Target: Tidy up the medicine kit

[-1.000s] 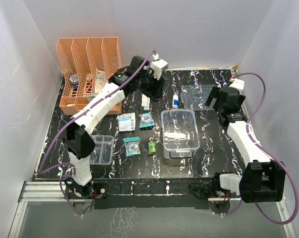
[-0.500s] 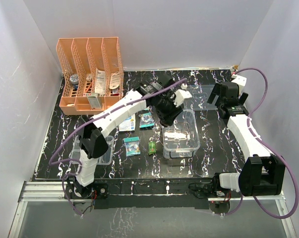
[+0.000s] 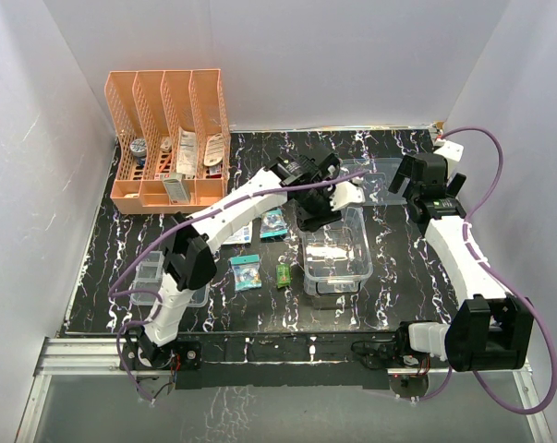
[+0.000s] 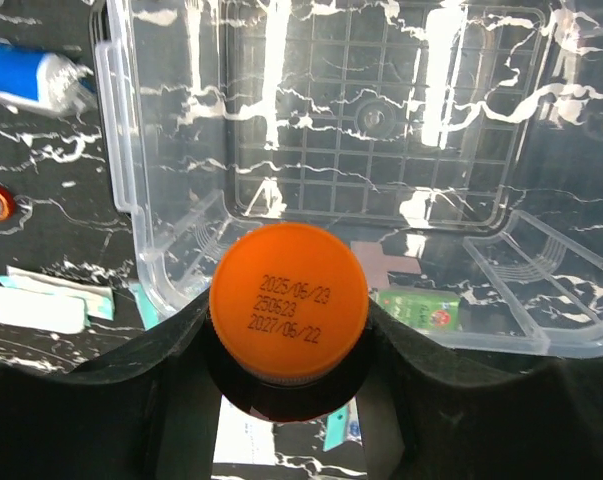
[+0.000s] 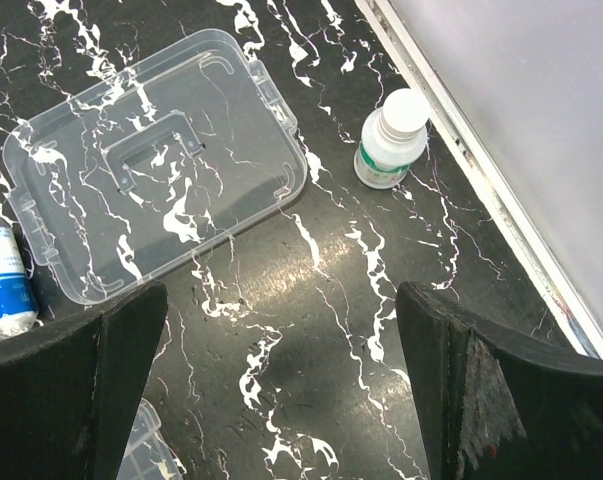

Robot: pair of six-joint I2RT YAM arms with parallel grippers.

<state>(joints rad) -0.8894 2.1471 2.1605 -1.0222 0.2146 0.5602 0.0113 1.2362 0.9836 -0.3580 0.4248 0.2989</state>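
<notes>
The medicine kit [image 3: 335,247], a deep clear box, stands open at mid table with nothing lying in it. My left gripper [image 3: 317,205] hovers over its far left corner, shut on a dark bottle with an orange cap [image 4: 288,300] that bears printed dates. In the left wrist view the kit's rim [image 4: 114,150] and gridded floor lie just beyond the cap. The kit's clear lid [image 5: 156,215] lies flat on the table behind the box. My right gripper [image 5: 281,400] hangs open over bare table near the lid, holding nothing.
A white bottle [image 5: 391,140] stands by the right wall rail. A blue tube [image 4: 31,78] lies left of the lid. Several small packets [image 3: 246,272] lie left of the kit. A shallow divided tray [image 3: 190,277] sits front left, an orange file rack [image 3: 167,138] back left.
My left arm has moved a little forward and down toward the kit, carrying the orange-capped bottle. The right gripper shifted slightly toward the back and stayed open.
</notes>
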